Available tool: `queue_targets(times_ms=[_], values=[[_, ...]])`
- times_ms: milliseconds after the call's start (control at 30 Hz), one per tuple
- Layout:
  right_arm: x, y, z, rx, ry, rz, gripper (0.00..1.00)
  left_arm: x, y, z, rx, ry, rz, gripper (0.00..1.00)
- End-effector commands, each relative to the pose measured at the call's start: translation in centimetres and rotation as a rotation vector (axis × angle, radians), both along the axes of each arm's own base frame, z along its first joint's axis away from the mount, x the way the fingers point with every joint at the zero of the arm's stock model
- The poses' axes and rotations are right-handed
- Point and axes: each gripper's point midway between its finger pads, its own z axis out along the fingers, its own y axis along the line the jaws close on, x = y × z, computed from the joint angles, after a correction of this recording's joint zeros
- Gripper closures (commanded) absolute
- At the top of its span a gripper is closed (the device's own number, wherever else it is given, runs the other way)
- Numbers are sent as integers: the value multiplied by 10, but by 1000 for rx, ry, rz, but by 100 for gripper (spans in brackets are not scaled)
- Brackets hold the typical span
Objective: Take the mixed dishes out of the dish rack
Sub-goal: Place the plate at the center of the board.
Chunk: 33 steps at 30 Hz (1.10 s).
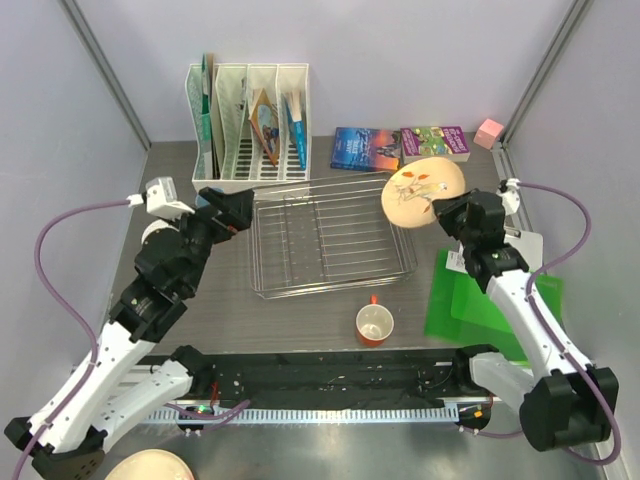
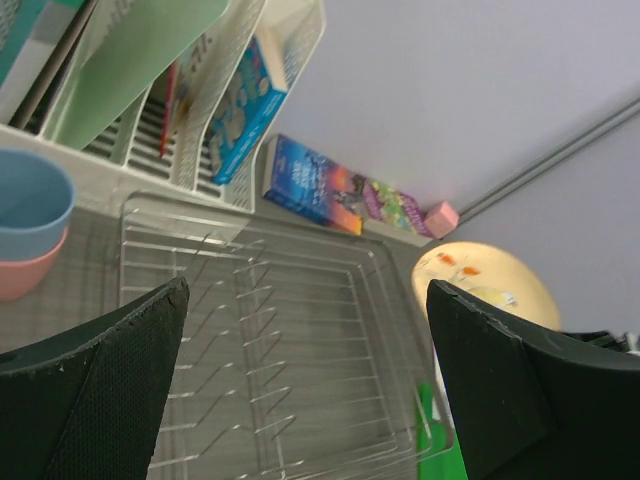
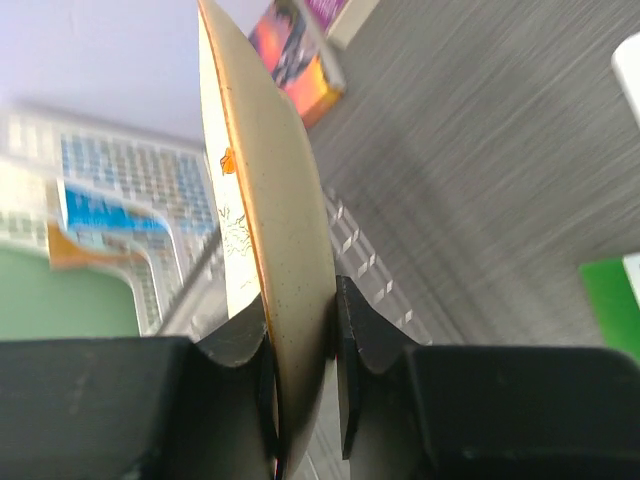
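The plate (image 1: 423, 190) is beige with small orange and brown marks. The mug (image 1: 374, 324) is orange outside, white inside. The rack (image 1: 330, 240) is shiny chrome wire; the desk (image 1: 300, 315) is streaked grey. The grey-blue cup (image 2: 30, 205) and the pink cup (image 2: 25, 272) are plain. The file holder (image 1: 250, 100) at the desk's back edge is white, the block (image 1: 489, 131) in its back right corner pink, the mat (image 1: 450, 310) at its right edge bright green

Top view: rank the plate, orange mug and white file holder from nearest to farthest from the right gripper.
1. Plate: clamped in the right gripper, at the rack's far right corner.
2. Orange mug: on the table, on the rack's near side.
3. White file holder: far left, behind the rack.
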Motion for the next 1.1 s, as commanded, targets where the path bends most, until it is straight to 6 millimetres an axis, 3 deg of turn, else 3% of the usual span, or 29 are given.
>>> queue_targets(times_ms=[0, 100, 233, 333, 500, 800, 867, 1067], values=[[49, -32, 135, 171, -409, -154, 99, -16, 25, -23, 11, 58, 71, 0], [64, -51, 131, 200, -398, -196, 99, -30, 36, -30, 0, 48, 76, 0], [88, -83, 87, 234, -294, -255, 99, -39, 42, -44, -5, 47, 79, 0], [92, -105, 56, 236, -238, -304, 99, -41, 39, -54, -3, 62, 59, 0], [92, -134, 20, 211, -161, -340, 99, -42, 25, -72, 20, 108, -13, 0], [115, -140, -30, 206, -68, -323, 99, -39, 17, -86, 17, 141, -36, 0], [122, -133, -31, 215, -62, -277, 99, -38, 18, -89, 25, 146, -28, 0], [127, -130, -64, 218, 21, -260, 99, -36, 14, -97, 22, 166, -37, 0]])
